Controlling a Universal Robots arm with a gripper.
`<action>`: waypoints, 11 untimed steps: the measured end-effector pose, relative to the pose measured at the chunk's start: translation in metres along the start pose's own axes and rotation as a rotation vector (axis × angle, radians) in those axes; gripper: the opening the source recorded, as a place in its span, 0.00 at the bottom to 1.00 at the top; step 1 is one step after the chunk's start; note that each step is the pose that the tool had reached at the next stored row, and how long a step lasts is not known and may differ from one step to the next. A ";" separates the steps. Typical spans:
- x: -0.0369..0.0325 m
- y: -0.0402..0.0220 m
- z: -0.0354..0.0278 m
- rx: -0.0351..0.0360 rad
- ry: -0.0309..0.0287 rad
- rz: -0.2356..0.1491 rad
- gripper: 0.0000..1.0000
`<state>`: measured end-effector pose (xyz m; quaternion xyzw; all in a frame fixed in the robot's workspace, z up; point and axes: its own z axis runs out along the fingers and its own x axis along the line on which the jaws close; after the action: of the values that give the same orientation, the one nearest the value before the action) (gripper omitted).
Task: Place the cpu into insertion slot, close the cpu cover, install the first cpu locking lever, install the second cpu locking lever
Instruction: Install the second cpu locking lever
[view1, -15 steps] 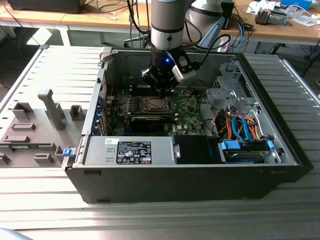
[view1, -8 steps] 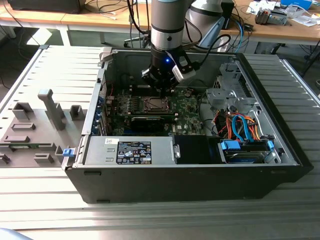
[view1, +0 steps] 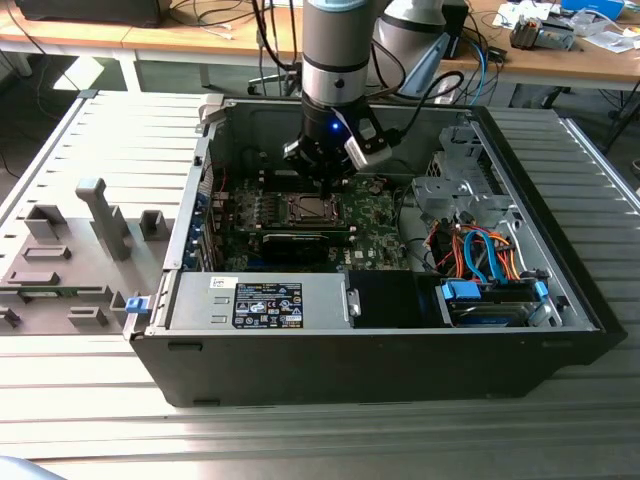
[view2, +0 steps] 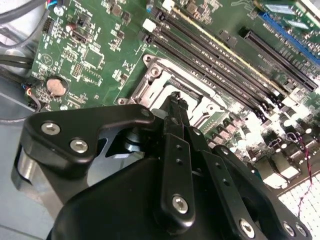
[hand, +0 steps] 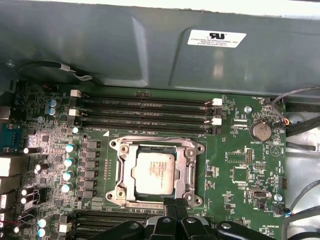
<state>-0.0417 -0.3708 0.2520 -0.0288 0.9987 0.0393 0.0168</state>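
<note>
Progress: the small flat square cpu with a dull silver-grey metal top is seen seated in the dark square insertion slot with a silvery rim, at lower centre of the first wrist view; the placing step is judged done.

Cover: the thin silvery metal cpu cover, a square frame with a window, appears laid flat around the chip, so the closing is judged done or nearly so. Whether either locking lever is latched cannot be told.

Gripper: the black gripper is held at the lower edge of the socket in the first wrist view; its jaws are pressed together into a narrow tip just beside the frame. In the second wrist view the tip is seen over the socket, with nothing pinched that can be made out.

Container: the open black computer case is laid on the grey slatted counter and fills the middle of the exterior view. Inside it are held the green circuit board, a grey power supply box with a label at lower left and orange and blue cables at the right.
</note>
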 end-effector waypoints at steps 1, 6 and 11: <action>0.0001 -0.0021 -0.0002 -0.0090 -0.0006 0.000 0.11; 0.0010 -0.0181 -0.0015 -0.0768 -0.0045 0.002 0.11; 0.0018 -0.0332 -0.0027 -0.1492 -0.0087 0.004 0.11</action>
<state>-0.0417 -0.4042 0.2521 -0.0276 0.9929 0.1138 0.0189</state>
